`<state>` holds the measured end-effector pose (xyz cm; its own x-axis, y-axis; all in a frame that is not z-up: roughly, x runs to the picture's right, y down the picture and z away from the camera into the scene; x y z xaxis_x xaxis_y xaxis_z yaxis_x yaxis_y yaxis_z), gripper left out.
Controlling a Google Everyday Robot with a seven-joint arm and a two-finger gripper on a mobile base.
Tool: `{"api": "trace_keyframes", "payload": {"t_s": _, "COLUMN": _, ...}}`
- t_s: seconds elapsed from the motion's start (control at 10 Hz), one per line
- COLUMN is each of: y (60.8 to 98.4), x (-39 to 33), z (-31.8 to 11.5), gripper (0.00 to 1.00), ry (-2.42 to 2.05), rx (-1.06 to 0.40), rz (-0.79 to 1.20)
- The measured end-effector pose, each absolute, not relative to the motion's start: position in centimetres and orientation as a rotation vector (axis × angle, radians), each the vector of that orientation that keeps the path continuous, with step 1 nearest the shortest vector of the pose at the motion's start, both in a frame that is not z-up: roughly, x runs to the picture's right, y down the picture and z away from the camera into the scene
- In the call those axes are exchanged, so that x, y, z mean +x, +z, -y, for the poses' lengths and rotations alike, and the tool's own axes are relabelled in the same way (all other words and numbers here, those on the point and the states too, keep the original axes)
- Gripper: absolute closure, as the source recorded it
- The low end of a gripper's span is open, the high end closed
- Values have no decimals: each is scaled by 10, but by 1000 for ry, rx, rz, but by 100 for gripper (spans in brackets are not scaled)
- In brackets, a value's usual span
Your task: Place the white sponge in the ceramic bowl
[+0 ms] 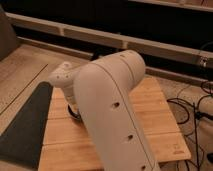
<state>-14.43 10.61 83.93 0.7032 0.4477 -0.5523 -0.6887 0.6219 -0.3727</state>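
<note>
My big white arm [107, 107] fills the middle of the camera view and reaches down to the left part of a wooden table top [155, 117]. My gripper [75, 115] is at the arm's lower end, just over the wood; only a dark bit of it shows under the white wrist [64, 80]. The white sponge is hidden or out of view. The ceramic bowl is hidden or out of view too.
A dark mat [26, 125] lies along the table's left side. Black cables [192, 107] trail on the floor at the right. A long pale ledge [100, 37] runs across the back, with a dark wall above it.
</note>
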Motion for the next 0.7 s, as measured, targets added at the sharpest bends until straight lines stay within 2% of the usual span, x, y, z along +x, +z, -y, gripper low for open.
{"api": "trace_keyframes", "payload": {"t_s": 0.2, "y": 839, "x": -144, "z": -106, "gripper": 24, "ry": 677, "rx": -605, "rz": -434}}
{"api": "trace_keyframes", "payload": {"t_s": 0.3, "y": 839, "x": -144, "z": -106, "gripper": 20, "ry": 677, "rx": -604, "rz": -434}}
{"api": "trace_keyframes", "payload": {"t_s": 0.7, "y": 839, "x": -144, "z": -106, "gripper": 20, "ry": 677, "rx": -604, "rz": -434}}
